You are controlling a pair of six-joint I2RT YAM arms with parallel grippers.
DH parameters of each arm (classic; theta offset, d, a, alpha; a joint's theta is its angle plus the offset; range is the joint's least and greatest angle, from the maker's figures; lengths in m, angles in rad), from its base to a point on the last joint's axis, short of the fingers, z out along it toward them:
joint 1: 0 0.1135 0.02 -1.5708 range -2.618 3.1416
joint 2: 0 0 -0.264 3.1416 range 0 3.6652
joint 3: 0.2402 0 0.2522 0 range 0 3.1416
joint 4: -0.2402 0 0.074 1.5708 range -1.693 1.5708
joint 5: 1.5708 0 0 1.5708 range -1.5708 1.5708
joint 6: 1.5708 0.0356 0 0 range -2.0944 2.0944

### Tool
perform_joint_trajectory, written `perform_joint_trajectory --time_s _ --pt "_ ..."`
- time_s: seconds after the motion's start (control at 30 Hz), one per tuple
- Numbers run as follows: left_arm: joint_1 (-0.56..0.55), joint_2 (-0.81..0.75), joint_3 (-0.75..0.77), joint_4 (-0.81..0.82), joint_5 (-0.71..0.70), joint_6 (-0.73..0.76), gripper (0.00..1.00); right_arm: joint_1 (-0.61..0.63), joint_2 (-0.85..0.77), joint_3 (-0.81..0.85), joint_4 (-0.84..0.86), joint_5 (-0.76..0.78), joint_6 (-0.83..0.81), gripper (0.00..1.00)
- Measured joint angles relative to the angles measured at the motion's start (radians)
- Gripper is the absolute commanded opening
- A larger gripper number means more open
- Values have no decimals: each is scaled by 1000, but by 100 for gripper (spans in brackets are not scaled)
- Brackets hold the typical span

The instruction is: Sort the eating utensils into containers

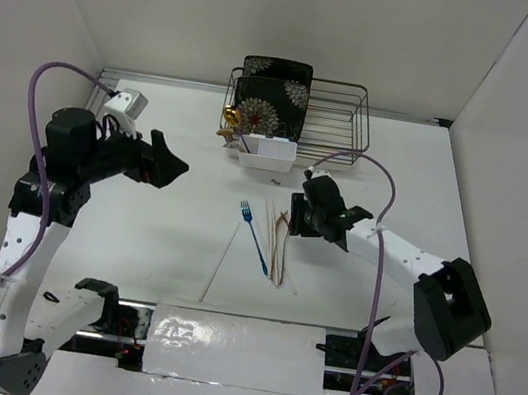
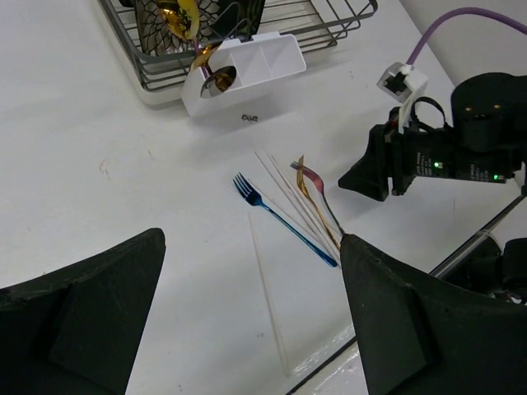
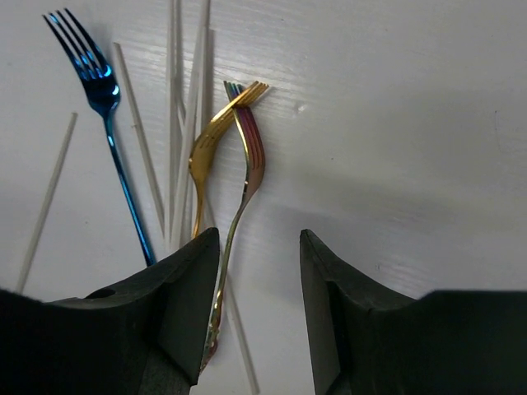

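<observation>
Just beside right end effector (image 3: 258,247), forks (image 3: 249,160)

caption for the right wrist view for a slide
Right end effector over a gold fork crossing a pink fork, blue fork and chopsticks alongside

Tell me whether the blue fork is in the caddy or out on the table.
Out. The blue fork lies flat on the table, well short of the white caddy, next to the chopsticks.
</observation>
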Motion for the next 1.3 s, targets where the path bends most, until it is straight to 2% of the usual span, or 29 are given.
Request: perform_joint_trajectory --time_s 0.33,0.83,0.87,1.0,1.03,1.07,1.13,1.3 --pt "0 -43 -54 -27 10 -13 100 7 146 30 11 21 -39 49" --pt "0 -1 -54 -30 19 -3 100 13 217 75 42 11 -39 43" --pt "0 -1 -54 -31 19 -2 100 13 227 76 46 11 -39 41" --pt "0 -1 -59 -36 18 11 100 16 290 98 55 23 -47 24" --pt "0 -1 -60 -39 18 15 100 18 298 112 64 26 -52 11" --pt "0 -2 -60 -43 17 17 100 19 306 122 67 28 -59 6" --pt "0 -6 -60 -51 16 18 100 19 317 134 67 31 -62 0" --pt "0 -40 -76 -69 23 19 100 19 312 135 63 31 -63 0"
